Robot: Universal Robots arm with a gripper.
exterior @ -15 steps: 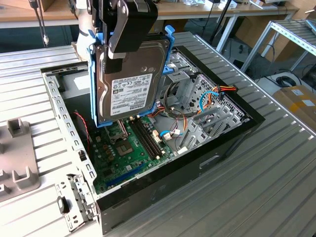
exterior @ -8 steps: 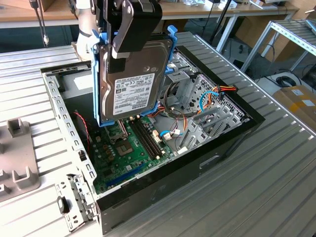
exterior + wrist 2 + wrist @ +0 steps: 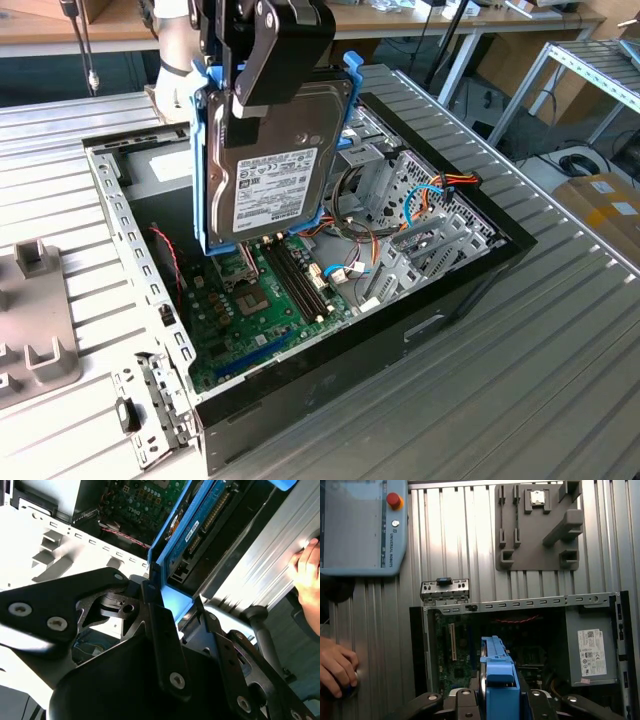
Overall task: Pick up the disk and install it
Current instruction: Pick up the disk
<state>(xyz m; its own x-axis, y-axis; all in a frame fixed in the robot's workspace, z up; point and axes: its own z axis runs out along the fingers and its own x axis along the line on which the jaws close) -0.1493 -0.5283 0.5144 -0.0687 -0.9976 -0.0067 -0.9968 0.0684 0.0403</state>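
In the exterior view, a grey holder block [image 3: 40,330] lies on the ribbed metal desk [image 3: 520,380] at the exterior view's left, at about nine o'clock from the open computer case [image 3: 112,215]. A small metal bracket [image 3: 150,410] lies just beside the case's near corner, at about seven o'clock. Inside the case a green circuit board [image 3: 250,320] lies flat on the floor.

Above the board hangs the disk [image 3: 275,190], upright in its blue frame and clear of the case. Its white label, with small print and barcodes, faces the camera. The black fingers [image 3: 262,55] pinch the disk at its twelve o'clock edge, one of them lying across the front face. At about three o'clock from the disk stands a grey metal cage [image 3: 400,190], with a bundle of coloured wires [image 3: 440,185] near it.

In the first wrist view a control tablet [image 3: 360,525] with a red button lies on the desk, and a person's hand [image 3: 337,667] rests on the desk beside the case. A grey power box [image 3: 592,652] with a white printed label sits inside the case.
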